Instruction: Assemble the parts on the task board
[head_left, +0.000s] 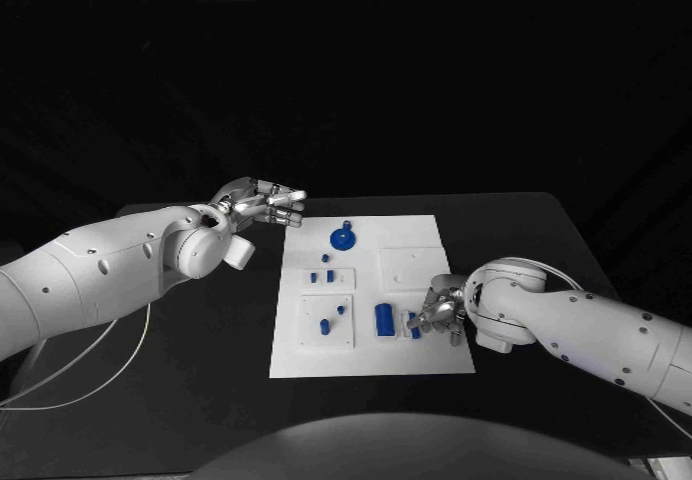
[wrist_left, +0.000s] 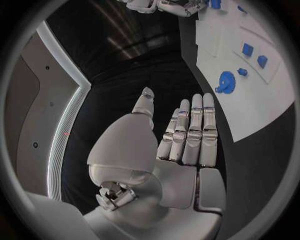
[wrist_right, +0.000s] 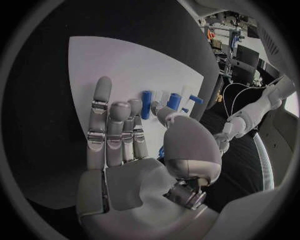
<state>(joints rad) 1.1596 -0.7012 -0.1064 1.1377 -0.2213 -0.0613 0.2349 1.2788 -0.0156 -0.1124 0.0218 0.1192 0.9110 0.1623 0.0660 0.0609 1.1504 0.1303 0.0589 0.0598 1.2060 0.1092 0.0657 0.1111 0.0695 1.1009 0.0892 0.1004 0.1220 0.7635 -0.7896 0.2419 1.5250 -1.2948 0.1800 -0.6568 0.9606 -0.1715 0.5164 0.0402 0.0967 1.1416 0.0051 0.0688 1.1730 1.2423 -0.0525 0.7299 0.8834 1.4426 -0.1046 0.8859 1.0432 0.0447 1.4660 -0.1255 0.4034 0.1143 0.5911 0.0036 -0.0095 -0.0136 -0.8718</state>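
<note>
Silver and many-fingered, the right hand (head_left: 440, 308) sits low over the near right part of the white flat task board (head_left: 372, 296), fingers bent down among the small blue parts there. Whether it actually pinches one I cannot tell: in the right wrist view the fingers (wrist_right: 115, 132) are mostly extended over the board with the thumb curled inward, and a short blue peg (wrist_right: 146, 104) and a second blue piece (wrist_right: 174, 101) stand just beyond the fingertips, apparently free. Just beside this hand, toward the board's middle, stands a taller blue cylinder (head_left: 384, 318). Further out lie small blue pieces on a raised white tile (head_left: 326, 321), and at the far end a round blue disc-shaped part (head_left: 345, 238).

The left hand (head_left: 264, 206) hovers off the board's far left corner above the black bench (head_left: 216, 330), fingers straight and together, thumb apart, holding nothing; from its wrist camera the blue disc (wrist_left: 225, 82) lies ahead and to one side of its fingertips.

My judgement is that the risk lies at the right hand: its fingers crowd several loose parts at once, so a careless closing could knock the neighbouring cylinder over or push a peg out of reach. With no hand steadying the board, a sideways push could also slide it across the bench.
</note>
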